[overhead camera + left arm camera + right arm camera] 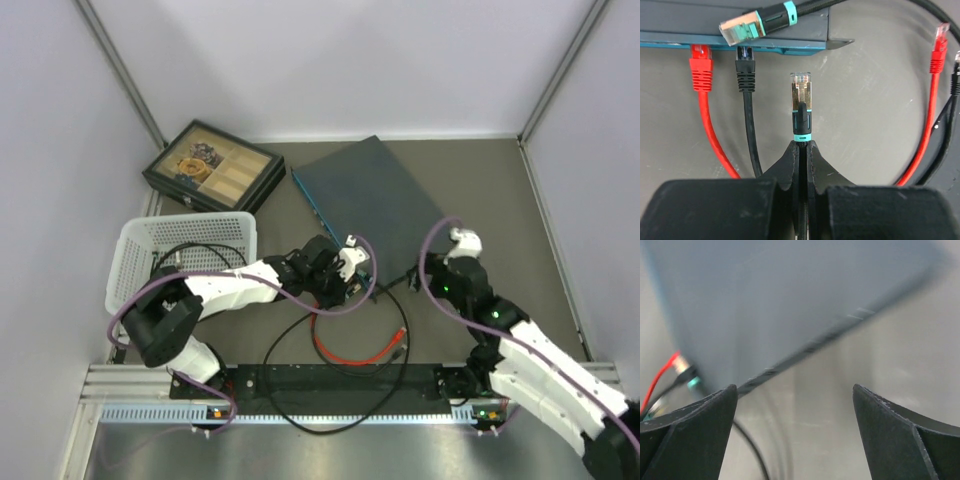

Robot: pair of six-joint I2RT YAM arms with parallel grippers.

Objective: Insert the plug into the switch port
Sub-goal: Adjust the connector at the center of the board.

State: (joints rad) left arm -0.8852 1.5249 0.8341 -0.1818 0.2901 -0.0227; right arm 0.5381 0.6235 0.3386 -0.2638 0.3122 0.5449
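Sitting in the upper left of the left wrist view, a red cable (702,70) and a black cable (745,70) are occupying two sockets in the teal edge of the switch (780,44). At centre, the left gripper (801,145) is pinching the plug (801,95) just behind its teal band, aiming it upward at that edge, not yet touching. The plug is looking light and rigid, its clip probably fragile and its cord floppy, so gripping close behind the head is making sense. Rightward, the right gripper (795,400) is hanging wide open, holding nothing, beside the switch.
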